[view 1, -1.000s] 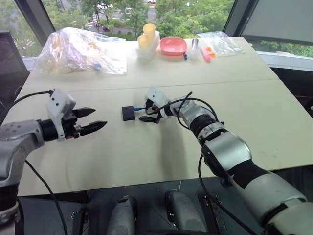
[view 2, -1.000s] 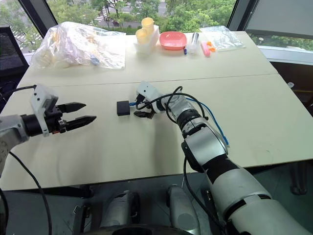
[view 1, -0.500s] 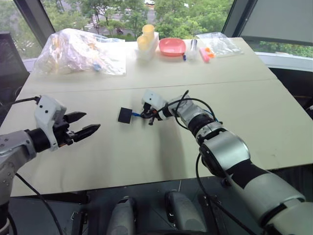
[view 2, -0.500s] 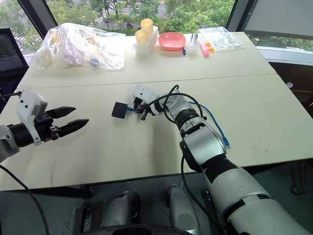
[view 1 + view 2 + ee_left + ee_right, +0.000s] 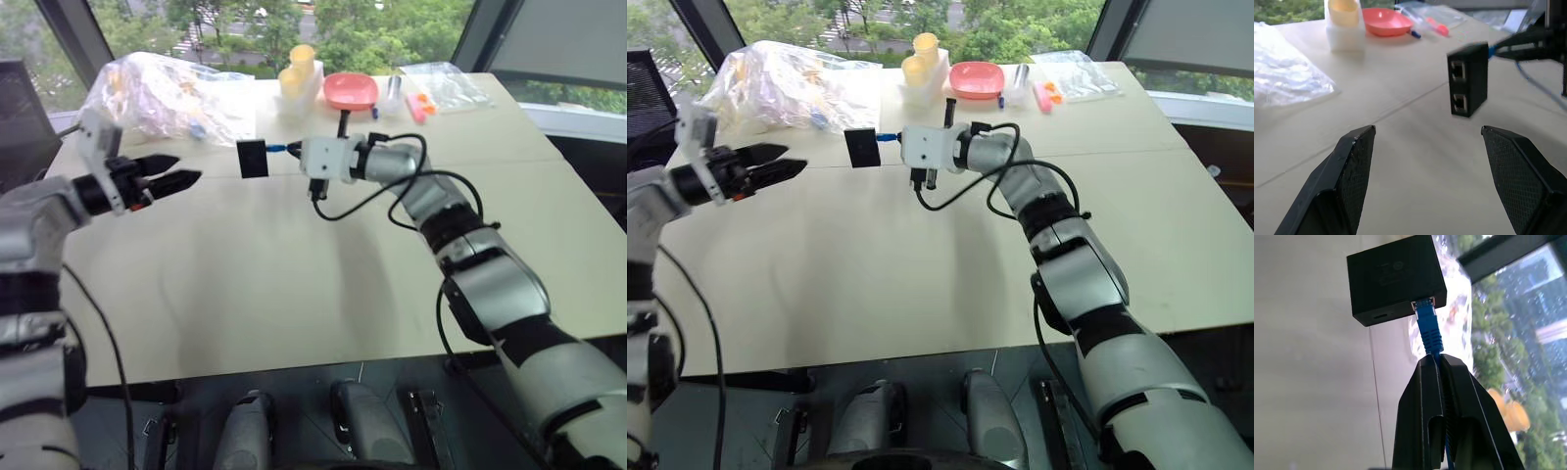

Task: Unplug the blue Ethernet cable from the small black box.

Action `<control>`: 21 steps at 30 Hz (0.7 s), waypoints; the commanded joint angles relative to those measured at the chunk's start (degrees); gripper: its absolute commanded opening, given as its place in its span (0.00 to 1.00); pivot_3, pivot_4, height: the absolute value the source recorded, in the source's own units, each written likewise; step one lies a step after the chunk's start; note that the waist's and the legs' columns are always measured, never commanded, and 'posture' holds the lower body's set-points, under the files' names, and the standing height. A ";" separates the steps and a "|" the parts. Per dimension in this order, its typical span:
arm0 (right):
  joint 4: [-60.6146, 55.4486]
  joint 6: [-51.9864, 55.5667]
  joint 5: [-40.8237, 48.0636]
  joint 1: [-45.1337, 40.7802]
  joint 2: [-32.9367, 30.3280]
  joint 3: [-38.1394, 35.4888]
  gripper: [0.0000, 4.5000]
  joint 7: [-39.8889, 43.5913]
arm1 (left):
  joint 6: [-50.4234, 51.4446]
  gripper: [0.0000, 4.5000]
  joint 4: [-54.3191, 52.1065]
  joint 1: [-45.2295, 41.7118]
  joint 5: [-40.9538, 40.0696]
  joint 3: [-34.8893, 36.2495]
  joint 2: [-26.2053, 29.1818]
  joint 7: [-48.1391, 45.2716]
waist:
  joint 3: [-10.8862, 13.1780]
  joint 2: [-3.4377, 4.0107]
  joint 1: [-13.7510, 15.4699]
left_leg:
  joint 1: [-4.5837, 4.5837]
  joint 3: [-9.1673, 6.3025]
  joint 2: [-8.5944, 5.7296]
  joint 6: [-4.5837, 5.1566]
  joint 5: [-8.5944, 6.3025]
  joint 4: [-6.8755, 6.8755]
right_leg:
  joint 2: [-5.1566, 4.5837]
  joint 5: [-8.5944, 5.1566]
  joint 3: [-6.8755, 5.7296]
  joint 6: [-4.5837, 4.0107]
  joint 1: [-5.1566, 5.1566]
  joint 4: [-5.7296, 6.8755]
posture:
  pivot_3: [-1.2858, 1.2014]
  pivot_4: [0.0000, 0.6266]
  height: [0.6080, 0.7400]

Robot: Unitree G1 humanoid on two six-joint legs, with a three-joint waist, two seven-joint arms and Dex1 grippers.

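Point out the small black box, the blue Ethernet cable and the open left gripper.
small matte black plastic box (image 5: 1468,78), left wrist view, on the face with two ports.
thin bright blue Ethernet cable (image 5: 1428,330), right wrist view, on the plug boot beside the box.
left gripper (image 5: 174,172), left eye view, midway between its fingertips.

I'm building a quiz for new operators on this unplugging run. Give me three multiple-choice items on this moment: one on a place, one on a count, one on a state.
1. Where is the small black box?
A. Flat on the table
B. Lifted off the table, hanging on the blue Ethernet cable
C. Between the left gripper's fingers

2. How many ports show on the box face turned to the left gripper?
A. One
B. Two
C. Four

3. How stands the right gripper?
A. Shut on the cable just behind its plug
B. Wide open beside the box
C. Shut on the box itself

Answers:
1 B, the box hangs in the air on the plug.
2 B, the left wrist view shows two stacked ports.
3 A, its fingers pinch the blue cord.
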 commanded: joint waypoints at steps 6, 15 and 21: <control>-12.86 2.45 1.60 4.10 -2.23 -2.51 0.01 -1.79 | -4.13 0.80 20.06 -16.42 4.15 -5.89 -4.73 -17.58 | 0.00 0.00 -0.29 | -0.02 0.04 -0.04 0.01 0.00 0.14 | 0.00 0.00 0.05 0.02 0.01 0.00 | 0.52 0.24 1.00; -19.57 6.85 2.51 6.69 -2.59 -2.74 0.01 -0.91 | -11.85 0.80 32.07 -22.29 9.78 -6.10 -8.62 -19.66 | 0.01 -0.01 -0.11 | -0.01 0.00 -0.02 0.02 0.00 0.13 | 0.02 -0.02 0.05 0.04 0.00 0.04 | 0.52 0.24 1.00; -23.61 9.38 3.49 7.55 -2.15 -2.69 0.01 -0.10 | -14.21 0.80 34.90 -23.28 11.38 -5.34 -10.43 -19.34 | 0.01 -0.01 -0.12 | -0.02 -0.02 -0.02 0.02 0.00 0.14 | 0.02 -0.02 0.05 0.05 0.01 0.04 | 0.52 0.24 1.00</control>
